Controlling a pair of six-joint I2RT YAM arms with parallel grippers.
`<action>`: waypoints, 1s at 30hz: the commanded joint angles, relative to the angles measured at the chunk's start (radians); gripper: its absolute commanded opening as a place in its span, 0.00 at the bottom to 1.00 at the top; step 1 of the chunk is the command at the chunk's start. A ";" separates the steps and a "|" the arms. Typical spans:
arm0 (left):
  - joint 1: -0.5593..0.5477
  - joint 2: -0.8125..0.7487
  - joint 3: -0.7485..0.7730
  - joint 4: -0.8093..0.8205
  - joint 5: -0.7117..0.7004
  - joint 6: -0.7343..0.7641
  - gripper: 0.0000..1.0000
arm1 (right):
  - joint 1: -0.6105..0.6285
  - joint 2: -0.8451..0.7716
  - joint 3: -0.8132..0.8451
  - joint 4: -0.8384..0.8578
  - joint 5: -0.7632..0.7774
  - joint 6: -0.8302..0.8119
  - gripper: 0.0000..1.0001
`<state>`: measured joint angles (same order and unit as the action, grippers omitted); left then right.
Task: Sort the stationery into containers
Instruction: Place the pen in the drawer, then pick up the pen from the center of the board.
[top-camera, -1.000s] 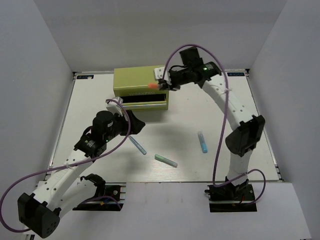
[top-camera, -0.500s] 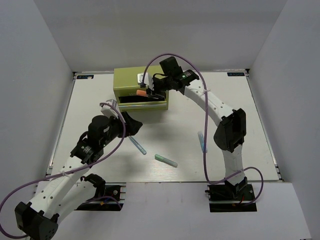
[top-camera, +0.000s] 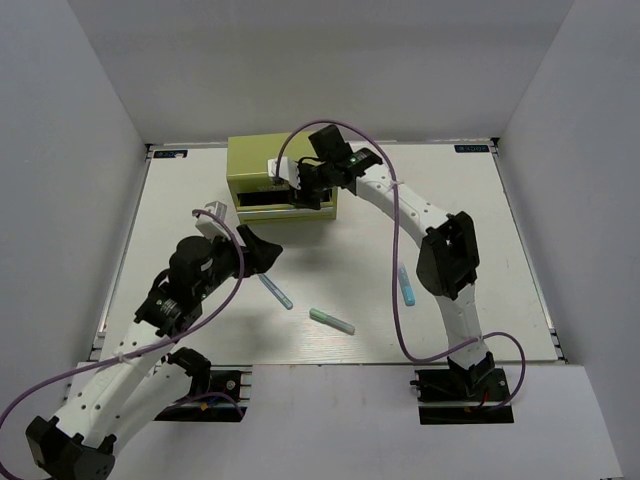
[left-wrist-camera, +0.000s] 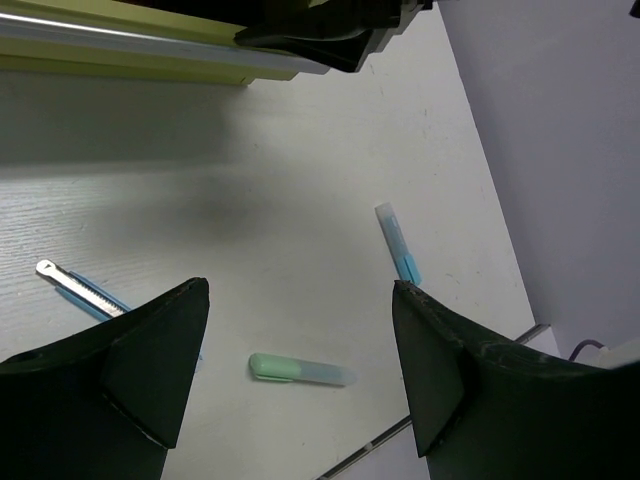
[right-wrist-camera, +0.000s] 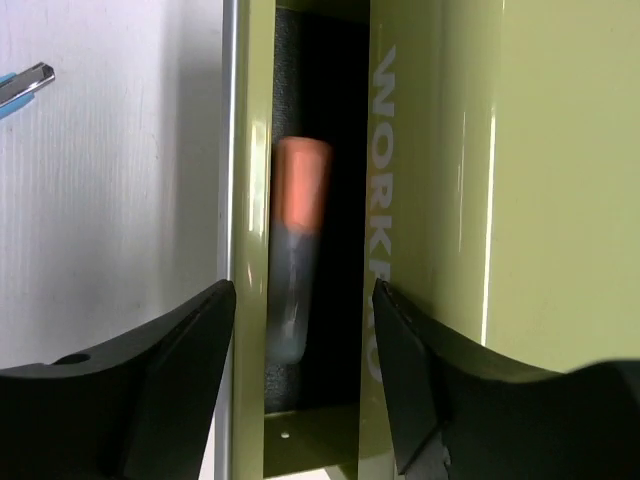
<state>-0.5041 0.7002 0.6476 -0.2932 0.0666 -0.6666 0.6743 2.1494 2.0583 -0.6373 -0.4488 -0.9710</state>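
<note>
Right gripper (right-wrist-camera: 302, 300) shifted left over cabinet (top-camera: 252, 160) drawer (right-wrist-camera: 248, 150); fingers spread, orange-capped pen (right-wrist-camera: 296, 240) (blurred) inside drawer. Left gripper (left-wrist-camera: 300, 300) fingers spread, holding nothing.

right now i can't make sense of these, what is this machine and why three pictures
These are two robot arms bolted to a table, each ending in a two-finger gripper. The wide picture looks down from above; the other two come from cameras on the wrists, so the dark shapes at their bottom edges are each arm's own fingers. The right gripper is open over the open drawer of an olive-green cabinet; an orange-capped pen shows blurred inside, touching neither finger. The left gripper hangs open and empty. Two pens and a utility knife lie loose on the table: thin blue utility knife, mint green pen, light blue pen.
</note>
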 joint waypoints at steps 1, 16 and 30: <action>-0.004 -0.022 0.001 -0.009 0.013 0.007 0.84 | -0.010 -0.052 0.007 0.064 0.018 -0.011 0.64; -0.025 0.386 0.145 0.006 0.513 0.522 0.37 | -0.157 -0.354 -0.203 -0.051 0.079 0.296 0.00; -0.341 0.852 0.420 -0.259 0.374 0.858 0.63 | -0.438 -0.497 -0.518 -0.108 -0.048 0.426 0.56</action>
<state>-0.7815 1.4994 1.0348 -0.4568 0.5018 0.0975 0.2752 1.7283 1.5352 -0.7368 -0.4351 -0.5854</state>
